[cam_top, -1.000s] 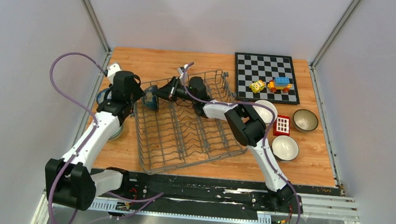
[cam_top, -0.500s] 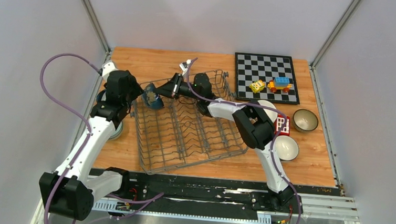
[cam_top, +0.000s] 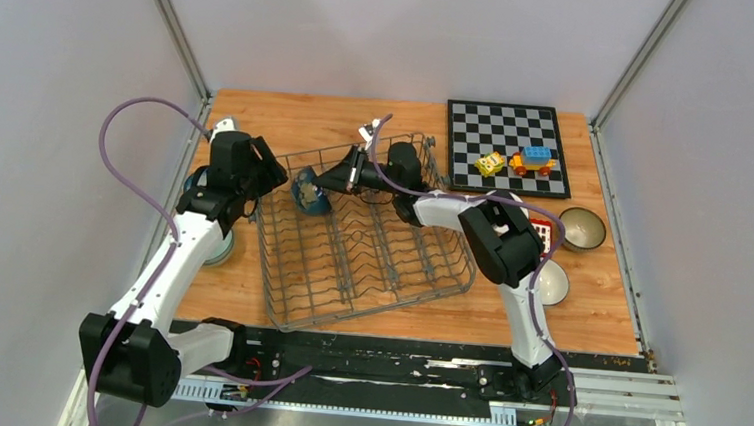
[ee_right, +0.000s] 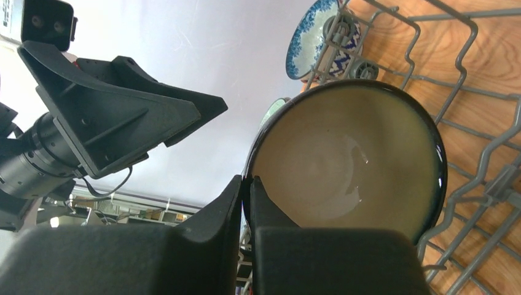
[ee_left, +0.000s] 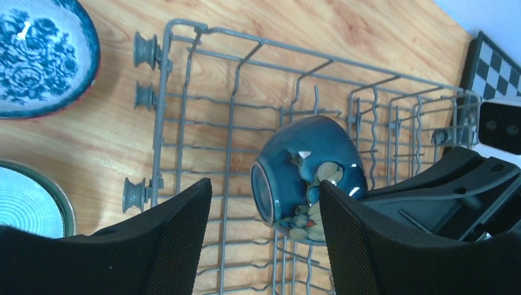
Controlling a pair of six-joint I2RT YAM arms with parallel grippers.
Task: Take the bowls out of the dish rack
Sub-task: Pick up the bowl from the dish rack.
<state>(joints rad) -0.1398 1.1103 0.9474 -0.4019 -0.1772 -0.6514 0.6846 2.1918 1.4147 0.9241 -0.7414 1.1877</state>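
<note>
a: the dark teal bowl (ee_left: 310, 169), how to take it out well?
b: from the left: the left gripper (ee_left: 264, 200) has its fingers apart; the bowl lies just ahead, between them, not touched. i think it should close only when the bowl is centred. on the right, the right gripper (ee_right: 246, 184) is clamped on the rim, holding the bowl on its side above the far left corner of the dish rack (ee_left: 161, 110).
</note>
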